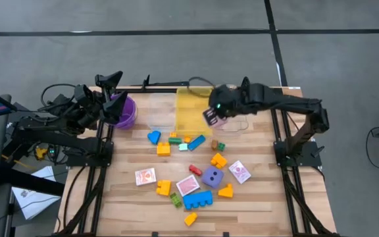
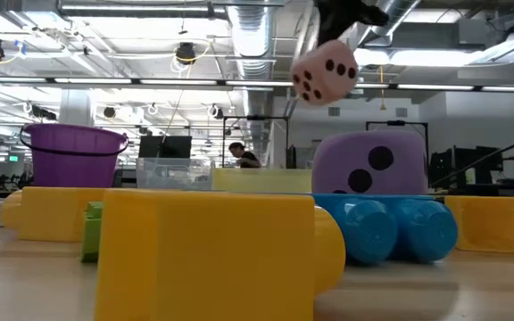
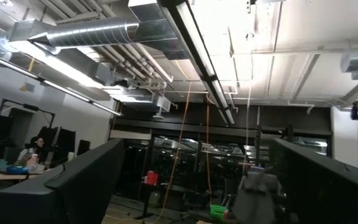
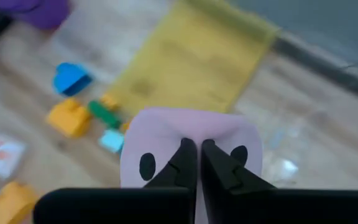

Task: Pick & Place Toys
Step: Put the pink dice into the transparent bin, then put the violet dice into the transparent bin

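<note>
My right gripper (image 1: 213, 113) is shut on a pink foam die (image 1: 210, 118) with dark pips and holds it high over the table, by the near right corner of the yellow bin (image 1: 193, 108). The low view shows this pink die (image 2: 325, 71) in the air. A purple die (image 1: 212, 176) rests on the wood among yellow, orange, blue and green blocks (image 1: 197, 199) and red-and-white cards (image 1: 145, 176). My left gripper (image 1: 112, 90) waits open and raised at the far left, beside the purple bowl (image 1: 124, 112). My right gripper pinches the pink die's upper face (image 4: 166, 134) between its two fingers (image 4: 183, 160), which stand almost together with the foam squeezed in between them. The fingers come from above, slanting down. The die hangs tilted below them (image 2: 325, 71), clear of the table.
A clear bin (image 1: 158, 113) stands left of the yellow bin, another clear one (image 1: 242, 122) right of it. Blocks lie in a row (image 1: 176, 141) near the bins. In the low view a yellow block (image 2: 212, 259) and a blue block (image 2: 395, 230) stand close.
</note>
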You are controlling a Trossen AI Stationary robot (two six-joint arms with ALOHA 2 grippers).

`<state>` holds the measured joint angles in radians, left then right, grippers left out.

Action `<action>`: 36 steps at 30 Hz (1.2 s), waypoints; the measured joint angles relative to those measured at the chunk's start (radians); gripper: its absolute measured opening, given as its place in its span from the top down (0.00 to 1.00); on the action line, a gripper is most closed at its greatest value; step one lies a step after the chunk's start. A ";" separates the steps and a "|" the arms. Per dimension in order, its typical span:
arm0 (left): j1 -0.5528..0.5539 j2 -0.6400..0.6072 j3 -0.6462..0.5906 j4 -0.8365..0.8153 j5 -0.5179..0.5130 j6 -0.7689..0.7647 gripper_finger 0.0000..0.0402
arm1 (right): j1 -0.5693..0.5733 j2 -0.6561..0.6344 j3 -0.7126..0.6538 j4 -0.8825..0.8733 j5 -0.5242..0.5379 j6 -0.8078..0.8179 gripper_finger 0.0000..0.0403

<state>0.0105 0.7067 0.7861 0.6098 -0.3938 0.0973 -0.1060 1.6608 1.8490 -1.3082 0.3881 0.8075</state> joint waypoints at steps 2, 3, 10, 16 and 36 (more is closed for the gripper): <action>0.000 0.000 0.000 0.000 -0.001 0.000 0.01 | -0.041 -0.007 0.001 -0.027 0.006 -0.033 0.99; 0.000 0.000 0.000 0.000 -0.001 0.000 0.01 | -0.061 -0.007 0.001 -0.036 0.006 -0.053 0.99; 0.000 0.000 0.000 0.000 -0.005 0.000 0.01 | -0.219 -0.007 -0.035 -0.027 0.014 -0.207 0.99; 0.000 0.003 0.000 0.000 -0.007 -0.004 0.01 | -0.339 -0.014 -0.185 0.049 -0.030 -0.275 0.99; 0.000 0.016 0.000 0.000 -0.033 -0.005 0.01 | -0.235 -0.071 -0.241 0.087 -0.075 -0.227 1.00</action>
<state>0.0105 0.7227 0.7864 0.6094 -0.4264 0.0925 -0.3409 1.5898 1.6081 -1.2215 0.3134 0.5801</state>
